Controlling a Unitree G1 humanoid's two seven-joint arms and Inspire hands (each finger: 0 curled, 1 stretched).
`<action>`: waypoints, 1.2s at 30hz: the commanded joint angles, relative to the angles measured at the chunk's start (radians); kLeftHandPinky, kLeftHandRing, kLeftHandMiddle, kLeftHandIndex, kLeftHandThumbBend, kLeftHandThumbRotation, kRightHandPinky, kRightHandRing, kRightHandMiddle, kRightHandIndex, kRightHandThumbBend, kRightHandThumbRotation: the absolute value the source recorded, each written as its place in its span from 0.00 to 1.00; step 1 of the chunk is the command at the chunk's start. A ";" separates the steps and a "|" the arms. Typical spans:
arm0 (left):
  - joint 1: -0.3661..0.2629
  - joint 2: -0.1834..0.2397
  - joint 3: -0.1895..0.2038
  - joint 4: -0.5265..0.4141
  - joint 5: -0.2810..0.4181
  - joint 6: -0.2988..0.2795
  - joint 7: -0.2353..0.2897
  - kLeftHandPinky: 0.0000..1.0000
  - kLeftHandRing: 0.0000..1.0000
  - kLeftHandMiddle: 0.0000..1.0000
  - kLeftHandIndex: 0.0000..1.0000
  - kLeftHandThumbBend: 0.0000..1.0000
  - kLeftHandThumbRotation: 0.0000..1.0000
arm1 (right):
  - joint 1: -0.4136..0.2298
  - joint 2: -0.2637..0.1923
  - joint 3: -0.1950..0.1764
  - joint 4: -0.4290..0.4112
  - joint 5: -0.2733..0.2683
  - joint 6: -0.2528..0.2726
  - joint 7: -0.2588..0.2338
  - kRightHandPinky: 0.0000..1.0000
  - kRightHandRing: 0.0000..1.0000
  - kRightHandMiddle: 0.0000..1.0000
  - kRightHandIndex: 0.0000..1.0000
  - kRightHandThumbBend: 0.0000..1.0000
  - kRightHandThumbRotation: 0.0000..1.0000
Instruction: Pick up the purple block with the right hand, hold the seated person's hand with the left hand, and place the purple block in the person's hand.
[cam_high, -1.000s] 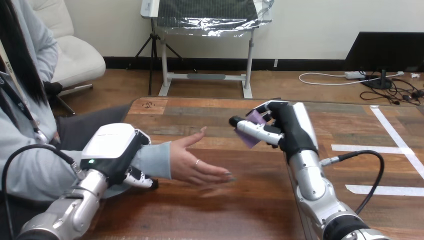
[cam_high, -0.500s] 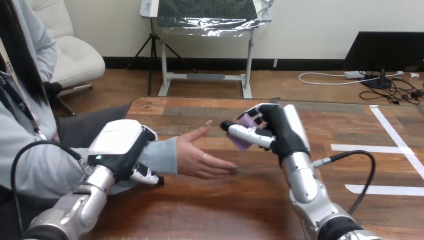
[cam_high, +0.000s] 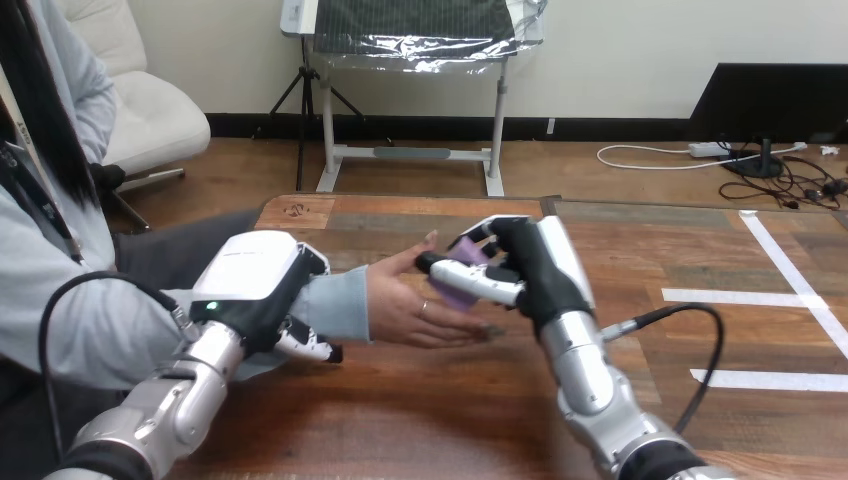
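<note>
A small purple block (cam_high: 458, 283) is pinched between the thumb and fingers of my right hand (cam_high: 530, 270), just above the person's hand (cam_high: 415, 308). That hand lies on its side over the table's middle, fingers pointing right. My left hand (cam_high: 258, 290) wraps the person's forearm at the light blue sleeve, its fingers curled under it near the cuff. Most of the block is hidden by my right thumb and fingers.
The wooden table (cam_high: 420, 420) stretches to its far edge behind the hands. White tape lines (cam_high: 790, 290) mark its right part. A black cable (cam_high: 690, 330) loops off my right forearm.
My right hand has carried the purple block leftward, from right of the person's fingertips to over the hand. My left hand and the person's forearm have shifted a little right and up.
</note>
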 joint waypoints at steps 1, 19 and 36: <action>-0.126 -0.005 0.007 -0.050 -0.018 -0.004 0.031 0.19 0.25 0.32 0.34 0.86 0.14 | -0.027 0.015 0.014 -0.062 -0.004 -0.042 -0.011 0.05 0.09 0.13 0.15 0.32 0.38; -0.140 -0.039 0.010 -0.031 -0.028 -0.001 0.032 0.18 0.24 0.31 0.32 0.88 0.12 | -0.002 0.050 0.039 -0.099 -0.016 -0.037 -0.025 0.05 0.09 0.13 0.15 0.32 0.41; -0.140 -0.055 0.007 -0.023 -0.026 -0.008 0.053 0.19 0.25 0.32 0.33 0.88 0.12 | 0.004 0.068 0.065 -0.122 -0.031 -0.019 -0.047 0.05 0.09 0.13 0.15 0.32 0.41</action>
